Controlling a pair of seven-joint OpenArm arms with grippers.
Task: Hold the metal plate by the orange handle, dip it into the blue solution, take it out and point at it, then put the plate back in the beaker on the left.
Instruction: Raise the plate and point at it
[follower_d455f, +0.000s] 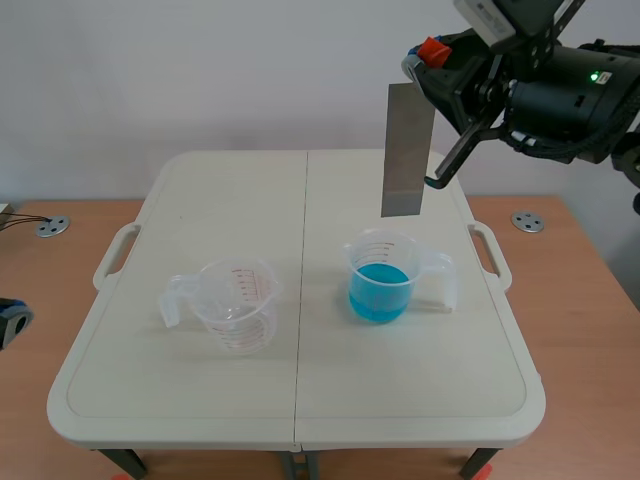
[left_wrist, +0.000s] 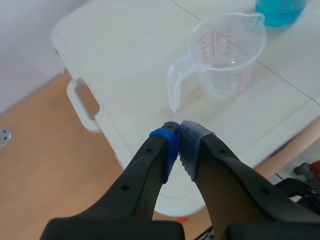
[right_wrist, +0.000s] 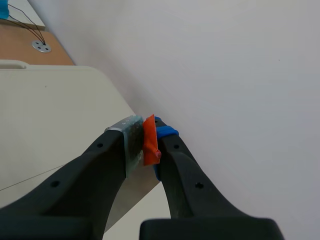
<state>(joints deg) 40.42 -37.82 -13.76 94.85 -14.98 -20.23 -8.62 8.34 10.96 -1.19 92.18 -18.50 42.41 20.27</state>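
Spanning most of the scene view, the white table (follower_d455f: 300, 400) rests on a wooden top (follower_d455f: 590, 300), with a seam down its middle and a carry handle at each side. The right arm (follower_d455f: 570, 95) comes in high from the right, raised well above the table.

From the right gripper (follower_d455f: 425, 55) hangs the plate (follower_d455f: 405, 150), a grey metal strip that is upright and slightly tilted. Its lower edge is just over the rim of the right beaker (follower_d455f: 385, 275) and out of the liquid. That beaker stands right of the seam with its handle turned to the right, and it holds the blue solution (follower_d455f: 378, 290). The left beaker (follower_d455f: 235, 300) is clear with red markings. It stands left of the seam, well apart from the other, with its handle to the left and nothing visible inside.

The left gripper (left_wrist: 179, 135) is moving, raised off the table, at the table's left edge, and only its tip shows in the scene view. In its wrist view the fingers are clenched together with the pads meeting on nothing, and the left beaker stands ahead of them.

In the right wrist view the fingers are clamped on the orange handle (right_wrist: 150, 146), which is pinched between the two pads.
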